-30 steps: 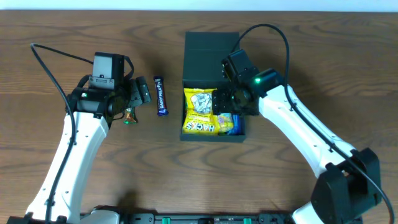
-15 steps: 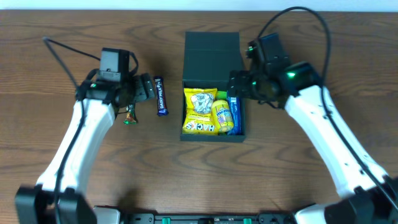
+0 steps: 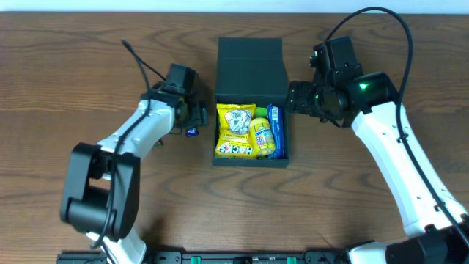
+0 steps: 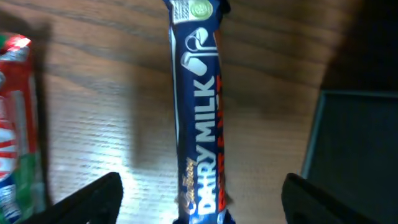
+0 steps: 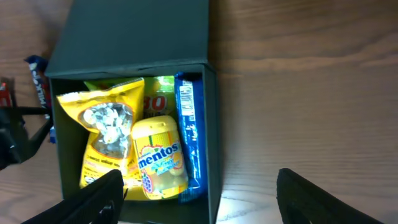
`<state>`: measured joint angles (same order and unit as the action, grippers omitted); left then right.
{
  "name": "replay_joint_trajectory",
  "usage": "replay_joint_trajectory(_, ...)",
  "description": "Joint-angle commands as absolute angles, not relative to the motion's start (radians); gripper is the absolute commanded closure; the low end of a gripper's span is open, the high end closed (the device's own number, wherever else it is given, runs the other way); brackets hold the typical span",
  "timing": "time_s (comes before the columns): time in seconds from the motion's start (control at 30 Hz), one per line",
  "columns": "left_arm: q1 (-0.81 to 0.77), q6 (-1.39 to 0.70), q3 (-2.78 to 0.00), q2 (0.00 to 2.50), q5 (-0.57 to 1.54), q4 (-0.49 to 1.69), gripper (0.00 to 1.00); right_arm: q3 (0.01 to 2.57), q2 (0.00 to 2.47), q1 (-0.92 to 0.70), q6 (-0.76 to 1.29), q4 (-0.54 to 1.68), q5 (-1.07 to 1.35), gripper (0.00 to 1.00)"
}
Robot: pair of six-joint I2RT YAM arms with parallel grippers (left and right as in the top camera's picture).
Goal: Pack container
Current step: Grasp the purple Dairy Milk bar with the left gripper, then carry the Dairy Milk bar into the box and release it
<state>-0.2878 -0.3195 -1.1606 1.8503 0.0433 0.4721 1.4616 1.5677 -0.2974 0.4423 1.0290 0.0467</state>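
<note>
Our left fingers (image 4: pixel 93 199) spread astride a glossy blue chocolate bar (image 4: pixel 198 112). Our right fingers (image 5: pixel 93 196) gape beside the matte, boxy container (image 5: pixel 130 31)

3 views. The overhead camera looks straight down from high above, taking in the whole wooden table (image 3: pixel 73 59). The left wrist camera faces down from very close, filled by a Dairy Milk bar (image 4: pixel 198 112) beside the container (image 4: pixel 354 162). The right wrist camera looks down from higher, sharing that open container (image 5: pixel 137 31) and bar (image 5: pixel 38 81).
</note>
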Motion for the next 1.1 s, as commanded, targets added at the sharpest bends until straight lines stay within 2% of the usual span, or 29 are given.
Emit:
replay_joint_trajectory(0.0, -0.309, -0.322, -1.152, 1.892, -0.049, 0.461, 0.23, 1.477, 1.562, -0.291, 0.420, 1.034, 0.026, 0.23)
replay_joint_trajectory(0.17, -0.322, -0.323, -1.152, 1.927, -0.063, 0.438, 0.35, 1.477, 1.562, -0.291, 0.417, 1.037, 0.026, 0.24)
replay_joint_trajectory(0.23, -0.322, -0.330, -1.152, 1.942, -0.063, 0.436, 0.46, 1.477, 1.562, -0.291, 0.416, 1.037, 0.026, 0.24)
replay_joint_trajectory(0.5, -0.322, -0.329, -1.157, 1.965, -0.062, 0.443, 0.69, 1.477, 1.561, -0.281, 0.401, 1.039, 0.007, 0.24)
replay_joint_trajectory(0.63, -0.322, -0.329, -1.200, 1.943, -0.063, 0.502, 0.84, 1.478, 1.537, -0.216, 0.395, 1.076, -0.019, 0.22)
replay_joint_trajectory(0.87, -0.359, -0.329, -1.338, 1.823, -0.063, 0.636, 0.94, 1.477, 1.430, 0.002, 0.372, 1.157, -0.022, 0.20)
replay_joint_trajectory(1.07, -0.549, -0.434, -1.393, 1.712, -0.063, 0.633, 0.94, 1.477, 1.381, 0.135, 0.365, 1.209, -0.022, 0.19)
